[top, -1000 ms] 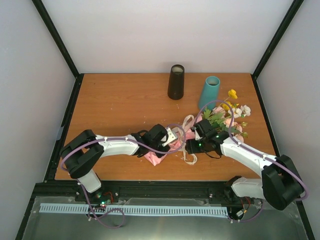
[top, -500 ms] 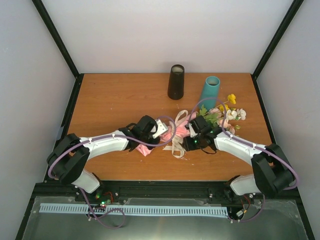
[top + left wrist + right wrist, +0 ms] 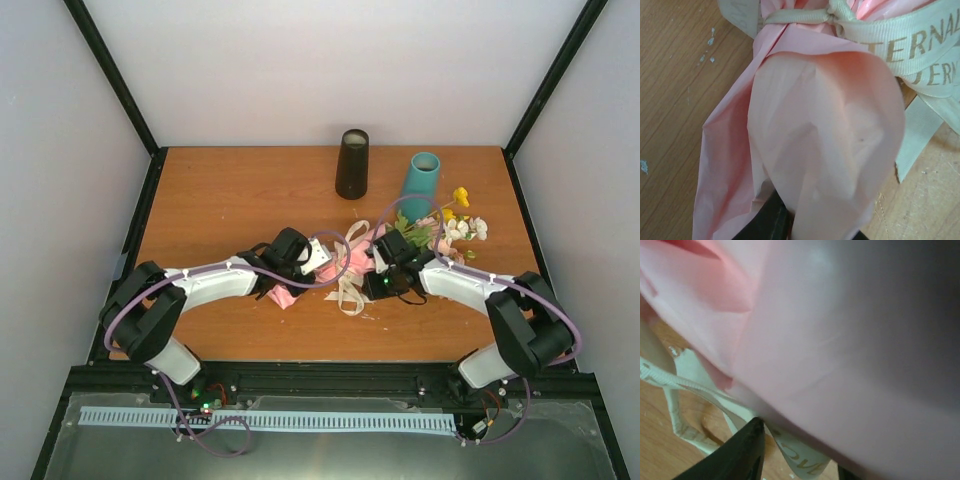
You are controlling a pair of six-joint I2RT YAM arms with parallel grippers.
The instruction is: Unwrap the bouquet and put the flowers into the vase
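The wooden table (image 3: 220, 200) fills the top view, its grain smooth and orange-brown. Both arms reach in to its centre. The bouquet (image 3: 352, 262) lies flat just right of centre, flowers (image 3: 450, 225) pointing to 2 o'clock, tail to 8 o'clock. At 12 o'clock stands a black tube (image 3: 352, 163); at 1 o'clock a teal vase (image 3: 422, 185), just beyond the yellow and white blossoms.

Only the top view shows flowers, vase and tube. The wrist views give textures instead: the paper (image 3: 825, 130) is thin, pink and softly creased, cinched by a woven beige ribbon (image 3: 910, 50) with gold lettering, its ends trailing to 6 o'clock.

The left gripper (image 3: 316, 258) sits at the tail; its camera shows the paper bulging up from between the dark fingers (image 3: 771, 222), pinched. The right gripper (image 3: 378, 262) straddles a loose part of the ribbon. Its camera shows ribbon in the gap between two black fingers, blurred paper above; whether it presses, I cannot tell.
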